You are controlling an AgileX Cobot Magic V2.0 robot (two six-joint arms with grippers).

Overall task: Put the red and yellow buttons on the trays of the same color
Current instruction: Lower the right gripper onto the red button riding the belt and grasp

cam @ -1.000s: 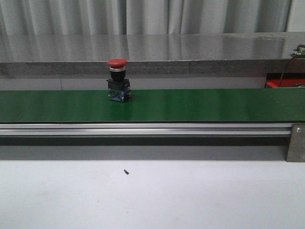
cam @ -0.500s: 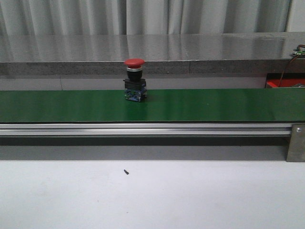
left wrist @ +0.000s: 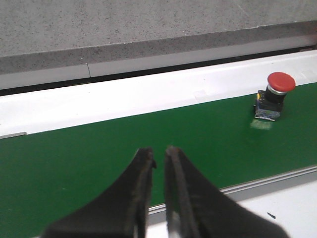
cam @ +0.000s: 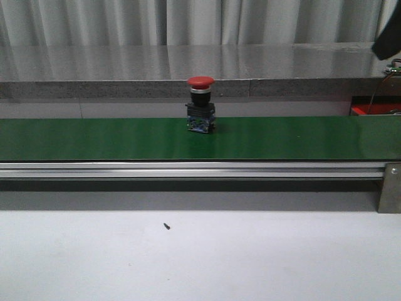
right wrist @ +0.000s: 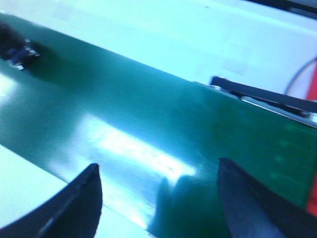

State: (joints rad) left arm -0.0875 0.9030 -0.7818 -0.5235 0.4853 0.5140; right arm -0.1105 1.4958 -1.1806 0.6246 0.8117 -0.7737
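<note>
A red button (cam: 200,105) with a red mushroom cap on a black and blue body stands upright on the green conveyor belt (cam: 94,139), near the middle in the front view. It also shows in the left wrist view (left wrist: 274,95) and blurred in the right wrist view (right wrist: 19,52). My left gripper (left wrist: 159,152) is shut and empty above the belt, well apart from the button. My right gripper (right wrist: 158,171) is open and empty over the belt's right part; a dark piece of that arm (cam: 388,37) shows at the front view's top right. No yellow button is in view.
A grey stone ledge (cam: 188,63) runs behind the belt. An aluminium rail (cam: 188,169) edges the belt's front, with a bracket (cam: 390,188) at the right. A red item with wires (cam: 369,108) sits at the far right. A white table surface (cam: 200,257) lies in front.
The red button has travelled to the right along the belt. A dark part of the right arm has come into the front view's top right corner.
</note>
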